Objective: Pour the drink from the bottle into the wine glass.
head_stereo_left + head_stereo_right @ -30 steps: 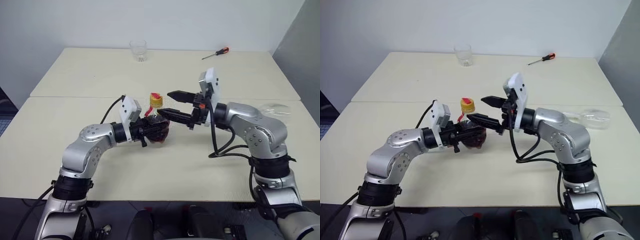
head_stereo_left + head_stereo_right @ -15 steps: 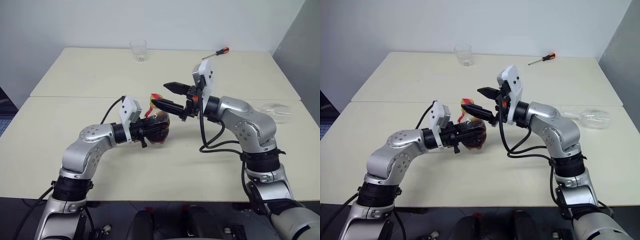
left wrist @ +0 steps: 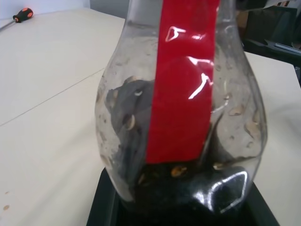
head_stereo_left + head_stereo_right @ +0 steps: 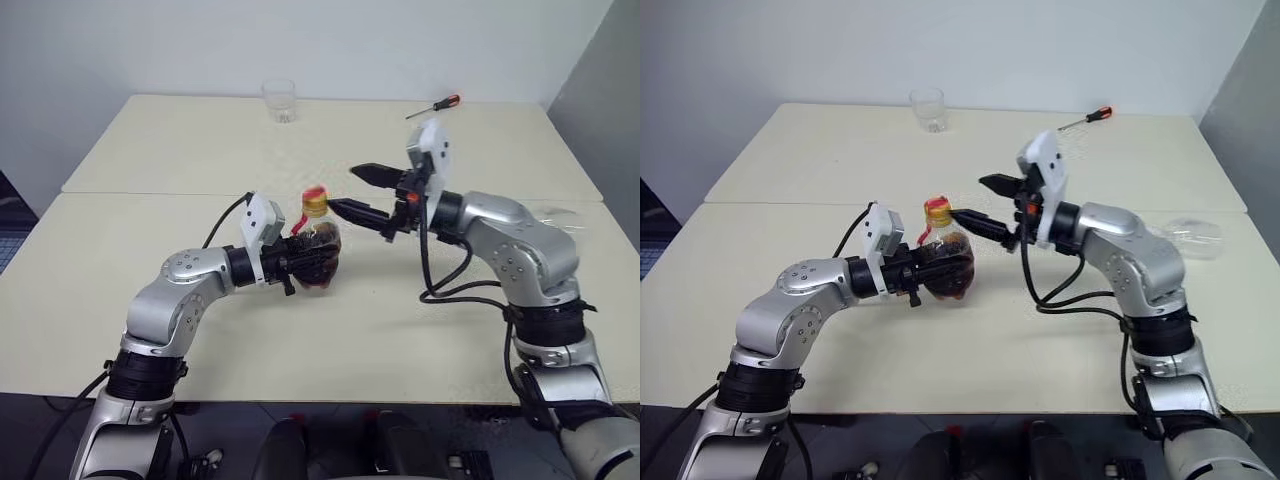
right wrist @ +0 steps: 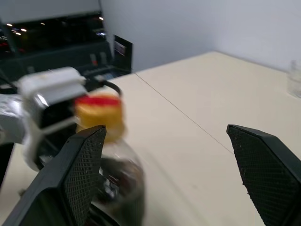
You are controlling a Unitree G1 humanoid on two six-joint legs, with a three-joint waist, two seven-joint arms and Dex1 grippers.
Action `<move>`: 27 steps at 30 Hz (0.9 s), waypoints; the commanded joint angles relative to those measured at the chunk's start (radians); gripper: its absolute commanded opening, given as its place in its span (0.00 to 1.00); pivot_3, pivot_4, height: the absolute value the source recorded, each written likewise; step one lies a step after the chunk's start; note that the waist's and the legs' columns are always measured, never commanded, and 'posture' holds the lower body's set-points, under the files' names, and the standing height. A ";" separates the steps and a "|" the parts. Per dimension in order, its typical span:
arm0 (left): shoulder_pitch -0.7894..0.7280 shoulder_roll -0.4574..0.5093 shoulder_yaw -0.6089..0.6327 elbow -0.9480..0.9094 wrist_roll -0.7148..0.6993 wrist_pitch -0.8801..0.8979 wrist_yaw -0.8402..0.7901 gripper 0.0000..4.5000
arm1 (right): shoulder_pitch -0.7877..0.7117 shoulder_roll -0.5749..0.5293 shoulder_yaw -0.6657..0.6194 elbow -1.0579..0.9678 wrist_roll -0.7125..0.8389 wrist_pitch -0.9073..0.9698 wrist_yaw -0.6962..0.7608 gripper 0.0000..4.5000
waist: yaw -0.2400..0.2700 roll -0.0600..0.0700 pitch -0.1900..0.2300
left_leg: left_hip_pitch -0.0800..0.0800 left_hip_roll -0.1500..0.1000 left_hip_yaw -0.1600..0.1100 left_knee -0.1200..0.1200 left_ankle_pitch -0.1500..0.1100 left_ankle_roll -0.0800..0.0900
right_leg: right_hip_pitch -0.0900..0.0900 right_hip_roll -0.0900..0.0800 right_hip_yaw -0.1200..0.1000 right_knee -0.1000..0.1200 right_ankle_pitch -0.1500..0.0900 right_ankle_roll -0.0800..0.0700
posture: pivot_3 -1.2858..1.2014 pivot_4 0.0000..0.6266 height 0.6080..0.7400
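While the left gripper (image 4: 300,262) sits clamped tight around the round body of the bottle (image 4: 318,250) at the centre of the frame, the drink (image 4: 948,275) pools dark in the bottle's lower half and the yellowish cap (image 4: 315,207) is on top. Just right of the cap, the right gripper (image 4: 362,192) hovers with its 2 fingers spread wide and nothing between them, one tip close to the cap. Further right, near the frame's right edge, the wine glass (image 4: 1188,238) appears to lie on its side on the table (image 4: 180,160). At the far top, a tumbler (image 4: 279,100) stands left of centre and a screwdriver (image 4: 432,106) lies to the right.

The cap looks unopened, so the risk is a poor bite: if the right fingers close off-centre they could slip off the cap or twist the whole bottle in the left grip. A toppled glass cannot take a pour; liquid would spill over the table.
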 commanded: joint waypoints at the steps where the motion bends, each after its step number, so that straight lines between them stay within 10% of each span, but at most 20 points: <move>1: -0.029 -0.009 0.009 -0.028 -0.012 -0.026 -0.012 0.22 | 0.001 -0.012 -0.025 -0.022 0.008 -0.006 0.012 0.97 | -0.002 0.000 0.000 | 0.000 0.000 0.000 0.000 0.000 0.000 | 0.000 0.000 0.000 0.000 0.000 0.000 | 0.52 0.24 1.00; 27: -0.043 -0.010 0.010 -0.007 0.001 -0.040 -0.014 0.22 | -0.091 0.139 -0.027 0.000 0.177 0.104 -0.014 0.97 | -0.001 0.000 0.000 | 0.000 0.000 0.000 0.000 0.000 0.000 | 0.000 0.001 0.000 0.000 0.000 0.000 | 0.52 0.24 1.00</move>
